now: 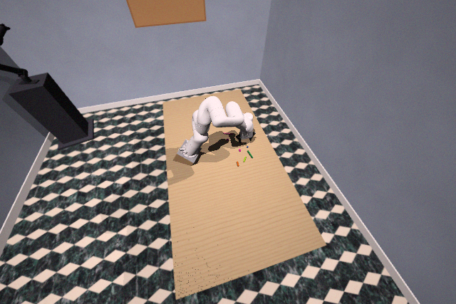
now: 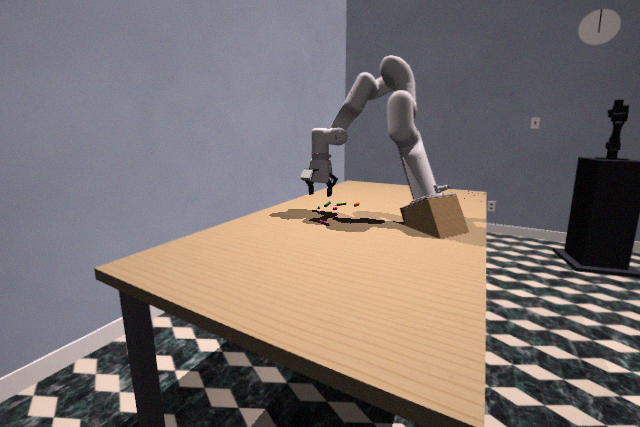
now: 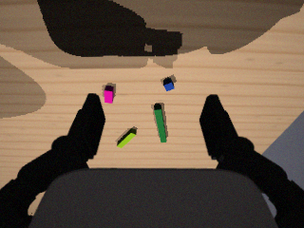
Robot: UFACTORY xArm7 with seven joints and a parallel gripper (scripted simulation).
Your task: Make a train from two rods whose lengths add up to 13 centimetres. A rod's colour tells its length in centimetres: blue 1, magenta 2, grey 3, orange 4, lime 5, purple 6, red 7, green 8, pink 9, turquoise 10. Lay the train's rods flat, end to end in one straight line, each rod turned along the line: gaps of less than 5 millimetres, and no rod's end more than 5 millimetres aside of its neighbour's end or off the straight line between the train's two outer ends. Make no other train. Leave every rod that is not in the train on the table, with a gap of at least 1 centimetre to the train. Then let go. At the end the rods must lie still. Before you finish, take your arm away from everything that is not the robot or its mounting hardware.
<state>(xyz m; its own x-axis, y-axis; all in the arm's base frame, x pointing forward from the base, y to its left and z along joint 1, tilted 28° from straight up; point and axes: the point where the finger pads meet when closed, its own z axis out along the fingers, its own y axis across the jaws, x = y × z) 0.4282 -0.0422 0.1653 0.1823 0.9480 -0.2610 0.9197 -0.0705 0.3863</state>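
My gripper [image 2: 320, 193] [image 3: 152, 106] is open and empty, above the table. Below it in the wrist view, a green rod [image 3: 161, 125] [image 1: 250, 154] [image 2: 327, 203] lies between the fingers' outlines. A shorter lime rod [image 3: 126, 139] [image 1: 244, 159] [image 2: 341, 203] lies slanted beside it, apart. A magenta rod [image 3: 108, 96] [image 1: 239, 150] [image 2: 334, 208] and a small blue rod [image 3: 169, 86] [image 1: 247, 147] lie separately. An orange rod [image 1: 237, 164] [image 2: 356, 204] lies beyond the lime one, outside the wrist view. Pinkish rod pieces [image 2: 321, 221] [image 1: 226, 133] lie in the arm's shadow; their exact colour and number are unclear.
The wooden table [image 1: 235, 212] [image 2: 320, 267] carries the arm's base block [image 2: 439, 215]. The arm's dark shadow falls over the pinkish pieces. The table's long edge shows at the right of the wrist view. A black pedestal [image 1: 48, 109] stands off the table.
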